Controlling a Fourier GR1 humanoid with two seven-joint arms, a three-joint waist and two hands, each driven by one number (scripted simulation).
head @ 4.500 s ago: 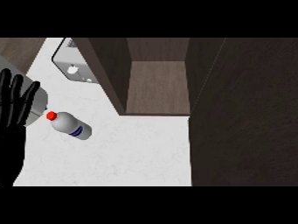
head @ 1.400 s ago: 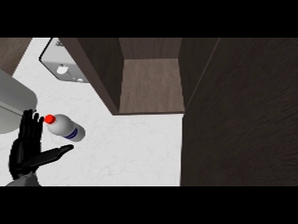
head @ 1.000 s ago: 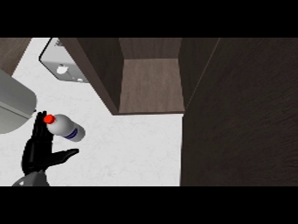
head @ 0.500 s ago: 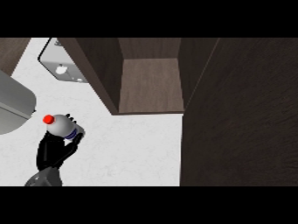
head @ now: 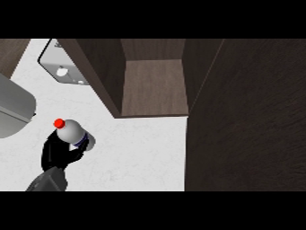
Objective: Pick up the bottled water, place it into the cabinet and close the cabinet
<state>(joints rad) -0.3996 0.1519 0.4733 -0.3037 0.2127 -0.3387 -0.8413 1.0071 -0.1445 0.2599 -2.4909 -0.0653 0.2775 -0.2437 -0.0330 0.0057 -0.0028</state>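
- Nearest us, one hand (head: 57, 155) rises from the lower edge at the view's left, on a grey forearm (head: 48, 180). We cannot tell which arm it belongs to.
- Its black fingers (head: 77, 152) are curled round the bottled water (head: 74, 134).
- The bottle shows its red cap (head: 59, 122) pointing up and left, above the white counter (head: 135, 157).
- A large grey rounded body (head: 3, 110) sits at the left edge.
- Farther off, the cabinet (head: 152, 87) stands open, its wooden shelf bare; its dark door (head: 255, 117) fills the right side.
- Farthest, a pale panel with round fittings (head: 62, 68) lies at upper left.
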